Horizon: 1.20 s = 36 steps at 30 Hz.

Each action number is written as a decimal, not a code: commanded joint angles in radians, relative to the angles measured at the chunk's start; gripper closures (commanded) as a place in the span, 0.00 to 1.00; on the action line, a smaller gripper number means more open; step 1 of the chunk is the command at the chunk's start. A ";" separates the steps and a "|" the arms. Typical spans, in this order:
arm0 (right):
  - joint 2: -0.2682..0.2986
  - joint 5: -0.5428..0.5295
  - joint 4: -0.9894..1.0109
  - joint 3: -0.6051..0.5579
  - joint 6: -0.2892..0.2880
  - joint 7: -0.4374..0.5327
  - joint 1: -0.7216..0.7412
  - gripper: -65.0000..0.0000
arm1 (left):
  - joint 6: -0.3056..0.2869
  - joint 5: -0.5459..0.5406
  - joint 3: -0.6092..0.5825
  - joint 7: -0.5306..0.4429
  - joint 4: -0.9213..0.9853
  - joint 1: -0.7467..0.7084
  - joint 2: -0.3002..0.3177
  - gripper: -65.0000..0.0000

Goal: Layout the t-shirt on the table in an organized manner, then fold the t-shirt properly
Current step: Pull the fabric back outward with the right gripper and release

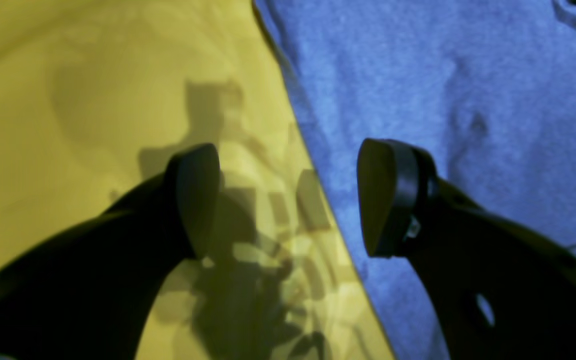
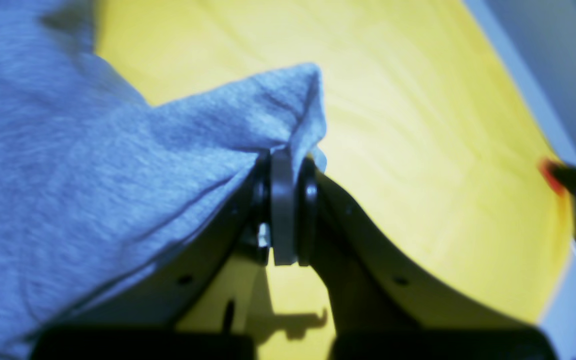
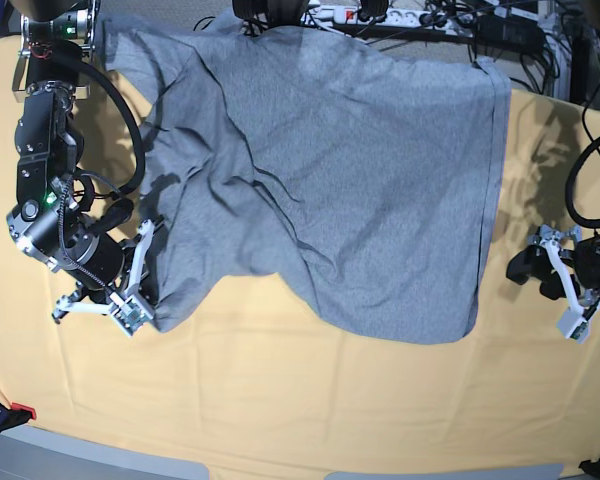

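One heather-grey cotton t-shirt (image 3: 350,190). One broad table draped in creased yellow-orange cloth (image 3: 280,400). Two black robot arms were present, each with one two-fingered gripper: left gripper (image 3: 570,300), right gripper (image 3: 135,290).

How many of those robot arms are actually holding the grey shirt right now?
1. The right gripper, at the left of the base view, has its jaws shut on a corner of the t-shirt. The left gripper hovers open at the shirt's other edge, holding nothing.

A lab: power strips (image 3: 380,14) and tangled cables (image 3: 450,25) behind a cloth-draped table (image 3: 280,400).
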<state>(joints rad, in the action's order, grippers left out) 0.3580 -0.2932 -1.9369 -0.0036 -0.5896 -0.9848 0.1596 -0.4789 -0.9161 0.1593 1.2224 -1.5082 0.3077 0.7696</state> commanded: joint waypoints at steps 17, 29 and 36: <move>0.058 0.006 0.431 0.005 -0.004 0.144 0.233 1.00 | 0.001 -0.008 0.013 -0.015 -0.012 0.023 0.012 0.33; 0.058 0.013 0.759 0.005 0.011 0.174 0.471 1.00 | 0.001 -0.008 0.013 -0.014 -0.012 0.022 0.011 0.33; 0.058 0.010 0.779 0.005 -0.042 0.178 0.500 1.00 | 0.001 -0.008 0.013 -0.014 -0.012 0.022 0.011 0.33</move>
<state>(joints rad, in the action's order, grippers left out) 0.4004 -0.2813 -1.1446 -0.0048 -0.6395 -0.8268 0.6228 -0.4789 -0.9123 0.1593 1.2232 -1.5082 0.3077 0.7593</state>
